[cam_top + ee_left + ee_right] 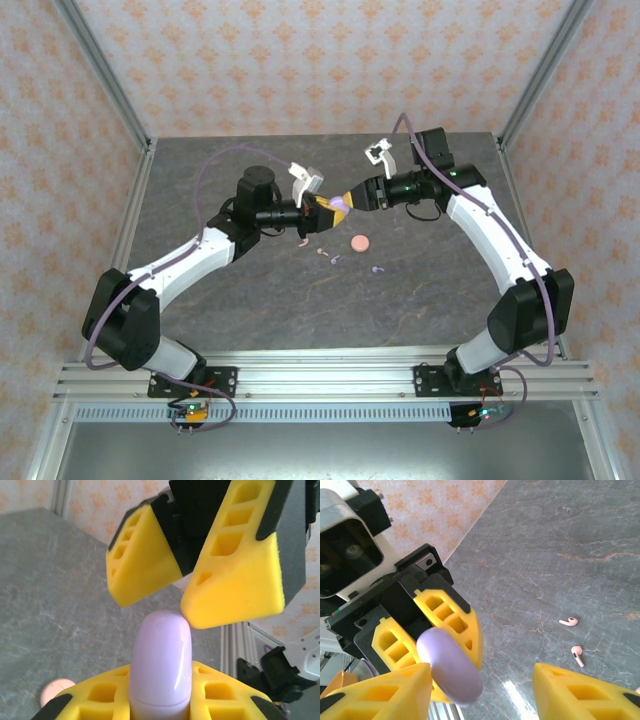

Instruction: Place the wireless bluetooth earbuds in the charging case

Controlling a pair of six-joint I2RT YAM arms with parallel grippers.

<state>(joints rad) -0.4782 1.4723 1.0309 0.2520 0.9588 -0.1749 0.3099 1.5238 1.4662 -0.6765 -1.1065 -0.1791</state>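
**Yellow foam fingers meeting over a lilac case**

Nearest, the left gripper [160, 695] is seen clamped shut on a glossy, rounded lilac case [161, 655], whose lid is judged closed. Just past the case's free end, the right gripper [480, 677] is shown half open, grasping nothing. Beneath both grippers, on the grey table [570, 540], tiny curved, stemmed pale pink earbuds [568, 622] and lilac earbuds [377, 269] are scattered beside a round pink case [360, 243]. If nudged by the right fingers, the smooth case could be twisted or squeezed out of the pinch.
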